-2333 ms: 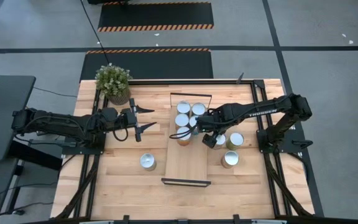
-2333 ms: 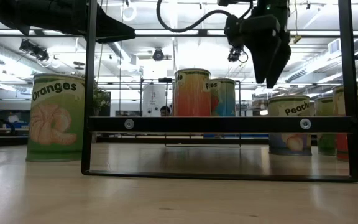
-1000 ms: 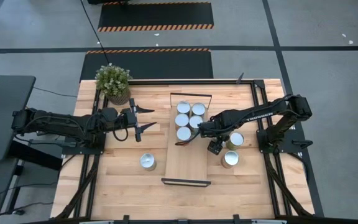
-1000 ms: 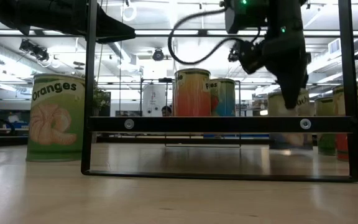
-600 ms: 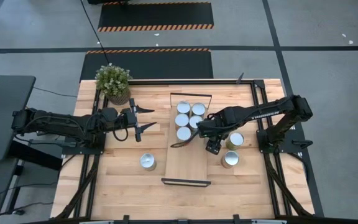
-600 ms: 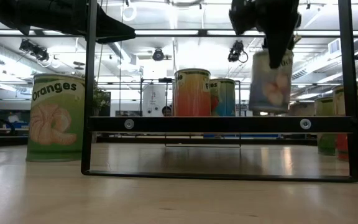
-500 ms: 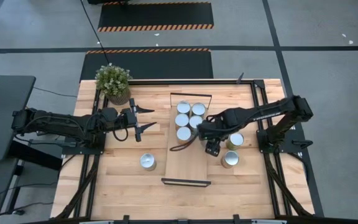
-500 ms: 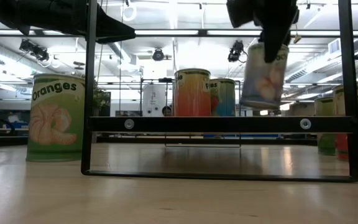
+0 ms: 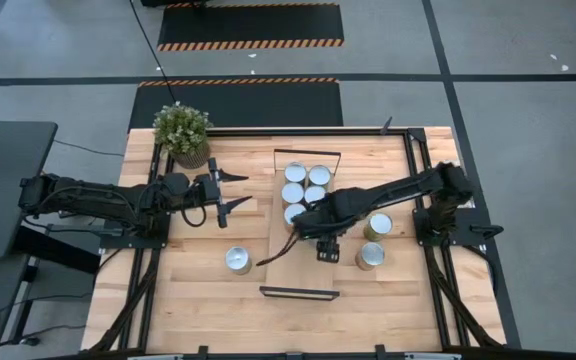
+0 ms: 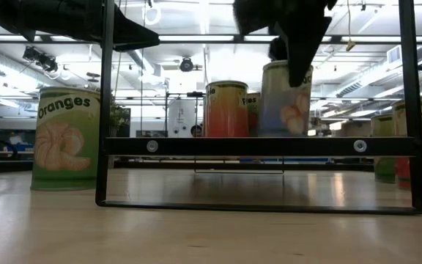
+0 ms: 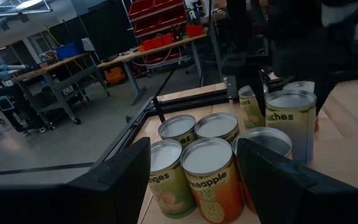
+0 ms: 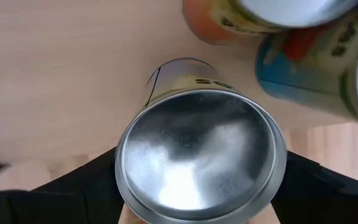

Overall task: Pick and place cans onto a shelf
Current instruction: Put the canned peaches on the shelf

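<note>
1. Two arms in the high view; only the right one is working. The right end effector point(image 9: 327, 247) is over the shelf point(image 9: 298, 270), at the middle of the frame, clamped on a peaches can point(image 12: 201, 165). The right wrist view shows the silver top of that can gripped between the two dark fingers, with bare shelf board beneath it.
2. In the low view the held can point(image 10: 283, 99) hangs clear of the board, above the black front rail point(image 10: 262, 146), its base not set down.
3. Five cans point(image 9: 301, 190) already stand grouped at the shelf's upper end in the high view. On the surface there are two to the right of the shelf point(image 9: 373, 240) and an oranges can point(image 9: 237, 260) to its left.
4. The left end effector point(image 9: 230, 192) waits left of the shelf, above centre-left of the frame, fingers partly open and holding nothing.
5. Step in hand, as I judge it: the carry-to-place phase, with the can brought over the board but not yet released.
6. Next move would call for lowering the can upright onto the free board just below the standing group, keeping a gap from the nearest tin, then parting the fingers only once the base rests flat.
</note>
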You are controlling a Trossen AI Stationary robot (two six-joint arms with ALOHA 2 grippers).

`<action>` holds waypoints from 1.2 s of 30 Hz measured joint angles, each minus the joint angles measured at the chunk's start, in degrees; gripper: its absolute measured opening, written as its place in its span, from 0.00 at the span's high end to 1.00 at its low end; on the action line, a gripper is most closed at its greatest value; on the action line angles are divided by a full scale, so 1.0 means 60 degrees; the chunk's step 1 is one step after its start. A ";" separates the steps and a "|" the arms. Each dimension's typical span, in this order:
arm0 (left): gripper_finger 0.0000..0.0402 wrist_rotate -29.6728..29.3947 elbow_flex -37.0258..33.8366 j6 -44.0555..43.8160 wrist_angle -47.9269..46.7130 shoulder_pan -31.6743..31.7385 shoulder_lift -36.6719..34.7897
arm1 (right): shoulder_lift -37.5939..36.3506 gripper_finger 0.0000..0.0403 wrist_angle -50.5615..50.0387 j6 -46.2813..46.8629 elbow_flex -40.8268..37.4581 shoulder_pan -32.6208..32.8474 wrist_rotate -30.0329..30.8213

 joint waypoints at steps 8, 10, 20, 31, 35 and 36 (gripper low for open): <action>0.39 0.0000 0.0000 0.0000 -0.0163 0.0003 0.0000 | 0.1287 0.17 -0.1076 -0.1792 0.1414 -0.0029 0.0168; 0.39 0.0000 0.0000 0.0000 -0.0167 0.0002 0.0000 | 0.1312 0.15 -0.1066 -0.1999 0.1426 -0.0029 0.0175; 0.39 0.0000 0.0000 0.0000 -0.0188 0.0000 0.0000 | 0.1297 0.07 -0.0981 -0.2024 0.1400 -0.0097 0.0512; 0.39 0.0000 0.0000 0.0007 -0.0156 0.0000 -0.0003 | 0.1163 0.06 -0.0915 -0.1899 0.1400 0.0091 0.1299; 0.39 0.0000 0.0000 0.0004 -0.0155 0.0000 -0.0001 | 0.1127 0.05 -0.0846 -0.2127 0.1400 0.0087 0.1341; 0.39 0.0000 0.0000 0.0000 -0.0152 0.0000 0.0000 | 0.1122 0.05 -0.0866 -0.2178 0.1400 0.0079 0.1342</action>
